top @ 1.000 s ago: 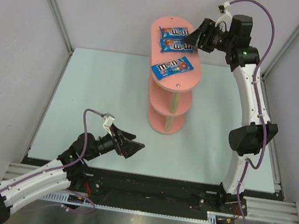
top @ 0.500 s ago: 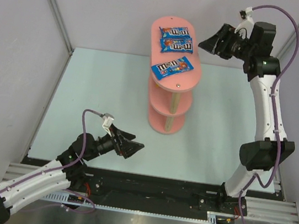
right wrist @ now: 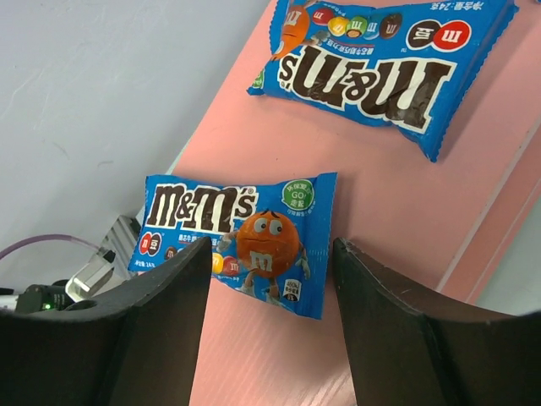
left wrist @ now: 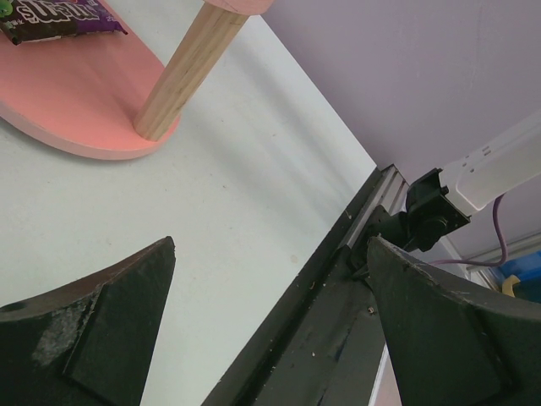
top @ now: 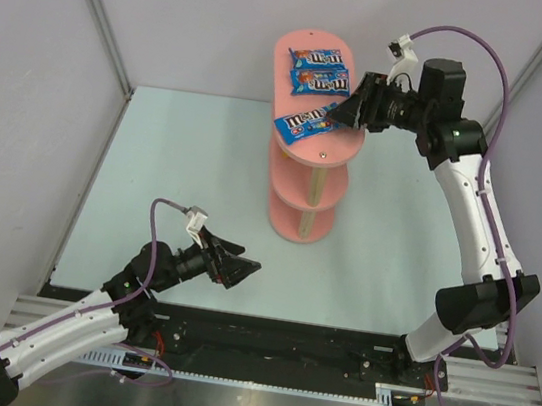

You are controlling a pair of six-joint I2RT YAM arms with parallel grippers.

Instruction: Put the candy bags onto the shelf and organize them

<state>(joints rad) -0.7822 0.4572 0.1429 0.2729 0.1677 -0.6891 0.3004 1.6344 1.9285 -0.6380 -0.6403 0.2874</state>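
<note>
The pink three-tier shelf (top: pixel 306 183) stands mid-table. Three blue candy bags lie on its top board: two at the back (top: pixel 318 60) (top: pixel 320 82) and one at the front (top: pixel 302 123). My right gripper (top: pixel 343 110) is open and empty at the board's right edge, just over the front bag. In the right wrist view its fingers (right wrist: pixel 272 247) straddle that bag (right wrist: pixel 245 228), with another blue bag (right wrist: pixel 389 63) further along the board (right wrist: pixel 406 194). My left gripper (top: pixel 245 266) is open and empty, low at the front left. A purple bag (left wrist: pixel 51 21) lies on the bottom board (left wrist: pixel 76 110).
A pale wooden post (left wrist: pixel 190 68) rises from the bottom board. The black front rail (left wrist: pixel 338 288) of the table runs between my left fingers. Grey walls close in the back and both sides.
My right gripper swung out to the right of the shelf, then came back left over the front blue bag. The left arm and the bags have not moved.
</note>
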